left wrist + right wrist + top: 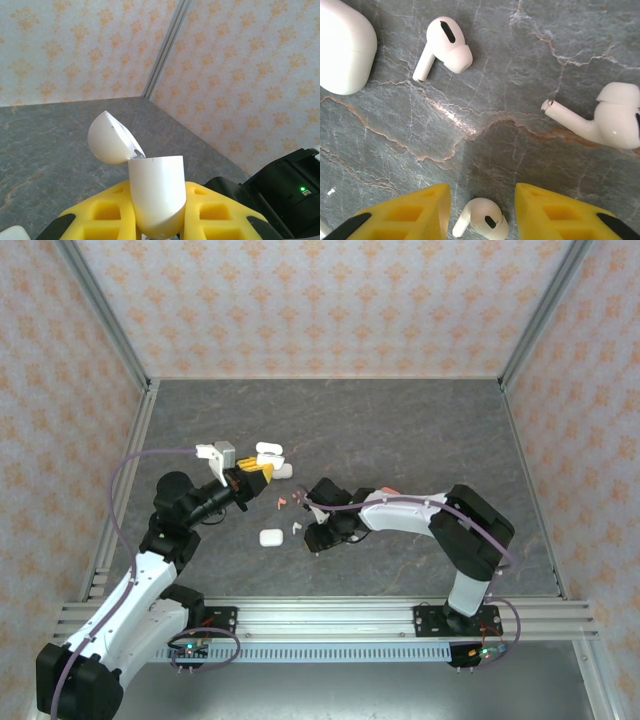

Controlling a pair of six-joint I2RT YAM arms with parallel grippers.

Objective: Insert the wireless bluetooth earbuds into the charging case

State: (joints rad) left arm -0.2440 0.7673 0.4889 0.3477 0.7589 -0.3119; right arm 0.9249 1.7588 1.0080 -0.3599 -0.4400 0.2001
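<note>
My left gripper (252, 474) is shut on the white charging case (157, 195), held above the table with its lid (112, 137) flipped open. My right gripper (482, 212) is down at the table, its yellow fingers (405, 215) standing open on either side of a small white earbud (482, 225), with a gap on each side. Two more pale earbuds lie ahead of it, one to the upper left (445, 47) and one at the right edge (615, 115). From above, the right gripper (308, 530) sits beside a white earbud (296, 527) and a pink one (283, 502).
A closed white case (271, 537) lies just left of the right gripper, and it also sits at the top left of the right wrist view (342, 47). Another white case (284, 471) rests by the left gripper. The grey stone tabletop (420, 440) is walled by patterned panels.
</note>
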